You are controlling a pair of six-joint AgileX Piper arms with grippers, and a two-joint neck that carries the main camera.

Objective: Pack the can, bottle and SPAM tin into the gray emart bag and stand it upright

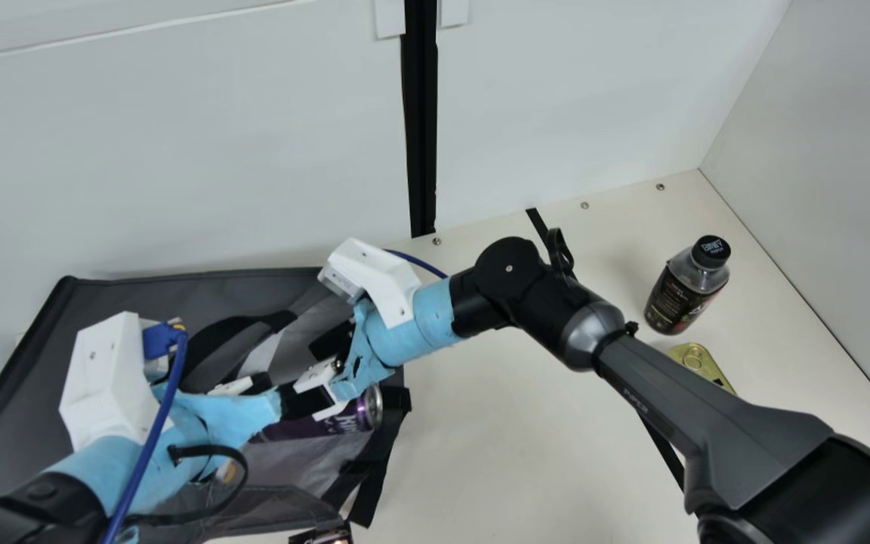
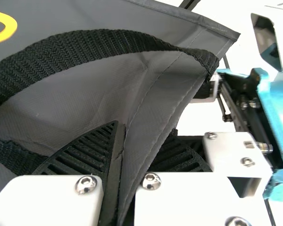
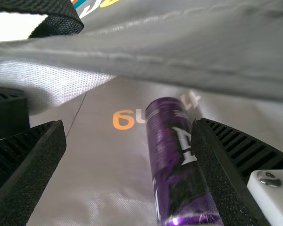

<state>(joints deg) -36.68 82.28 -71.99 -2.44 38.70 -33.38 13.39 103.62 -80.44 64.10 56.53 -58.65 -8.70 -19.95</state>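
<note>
"Gripper on the left: what's it doing?"

"Closed on the gray emart bag, ribbed black fingers pinching a thin, stitched edge of smooth, creased fabric. Beside it curves a coarse-woven black handle."

"And the right gripper?"

"Spread open at the bag's mouth, the can between its fingers: a glossy purple cylinder with pale lettering and a silvery metal end, lying on its side on the gray fabric."

"Where are the others?"

"On the cream worktop, on the far side of the right arm from us. The bottle stands upright, clear-shouldered, black-capped, dark-labeled. Near it lies the SPAM tin, flat, gold, round-cornered, partly hidden by that arm."
</note>
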